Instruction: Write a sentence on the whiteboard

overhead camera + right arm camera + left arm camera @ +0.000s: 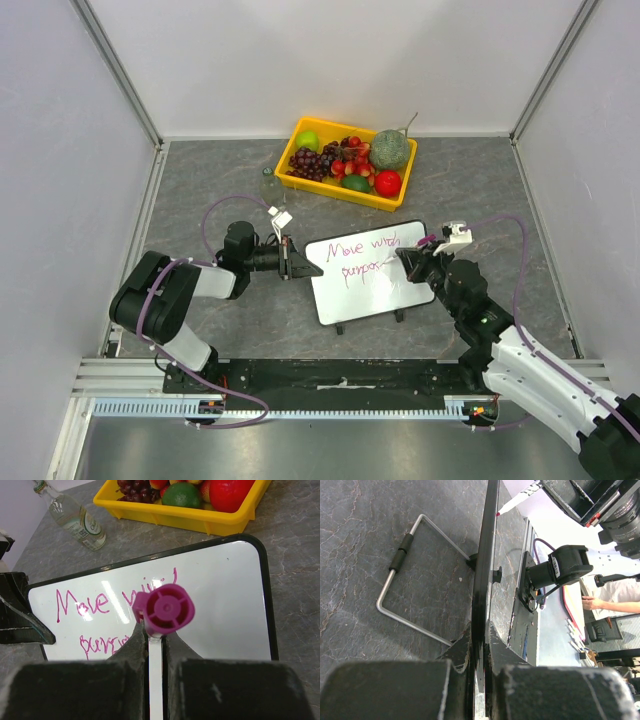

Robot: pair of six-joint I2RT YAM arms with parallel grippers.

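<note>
At L tool (290,262): whiteboard (362,296) edge clamped; R tool (412,262): marker (164,610).

Grey marbled tabletop (200,170) within plain white walls (340,60), aluminium posts (120,72) at the corners.

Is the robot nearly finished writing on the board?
Nearly. The sentence on the whiteboard says "Move with", plus a started second line. The right claw holds the marker at that line's end; the left claw grips the board's edge. Left: maybe its last letters.
</note>
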